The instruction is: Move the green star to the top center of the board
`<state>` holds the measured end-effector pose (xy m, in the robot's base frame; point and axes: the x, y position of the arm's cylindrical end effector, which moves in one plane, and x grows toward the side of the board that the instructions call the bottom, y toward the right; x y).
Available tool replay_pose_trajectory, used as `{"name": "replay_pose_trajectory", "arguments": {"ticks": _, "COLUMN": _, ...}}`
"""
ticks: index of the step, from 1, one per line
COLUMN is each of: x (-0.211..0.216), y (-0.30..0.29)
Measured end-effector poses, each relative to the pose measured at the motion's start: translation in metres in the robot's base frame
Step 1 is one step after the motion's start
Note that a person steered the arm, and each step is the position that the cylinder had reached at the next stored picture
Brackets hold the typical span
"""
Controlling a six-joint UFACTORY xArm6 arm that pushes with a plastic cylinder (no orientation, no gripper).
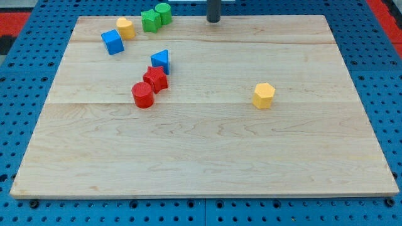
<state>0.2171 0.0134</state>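
Left of my tip (213, 21), apart from it near the desk's (207, 157) top edge, sits the green star (149, 20), touching a green cylinder (163, 12). The tool is a bare rod, gripping nothing. Light, rigid and slippery, the star should slide if pushed on its far left face.

Blue pegboard (25, 81), red corner patches (16, 25) behind.

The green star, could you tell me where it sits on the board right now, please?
The green star sits near the board's top edge, left of centre, touching the green cylinder on its right, with the yellow block to its left. My tip stands well to its right.
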Motion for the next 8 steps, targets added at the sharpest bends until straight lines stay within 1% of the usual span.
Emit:
{"name": "replay_pose_trajectory", "arguments": {"ticks": 1, "x": 0.011, "y": -0.083}}
{"name": "replay_pose_trajectory", "arguments": {"ticks": 2, "x": 0.013, "y": -0.145}}
{"name": "replay_pose_trajectory", "arguments": {"ticks": 3, "x": 0.014, "y": -0.174}}
{"name": "replay_pose_trajectory", "arguments": {"ticks": 4, "x": 0.012, "y": -0.178}}
{"name": "replay_pose_trajectory", "arguments": {"ticks": 5, "x": -0.009, "y": -0.213}}
{"name": "replay_pose_trajectory", "arguments": {"ticks": 6, "x": -0.020, "y": -0.211}}
{"name": "replay_pose_trajectory", "arguments": {"ticks": 7, "x": -0.024, "y": -0.166}}
{"name": "replay_pose_trajectory", "arguments": {"ticks": 8, "x": -0.026, "y": -0.162}}
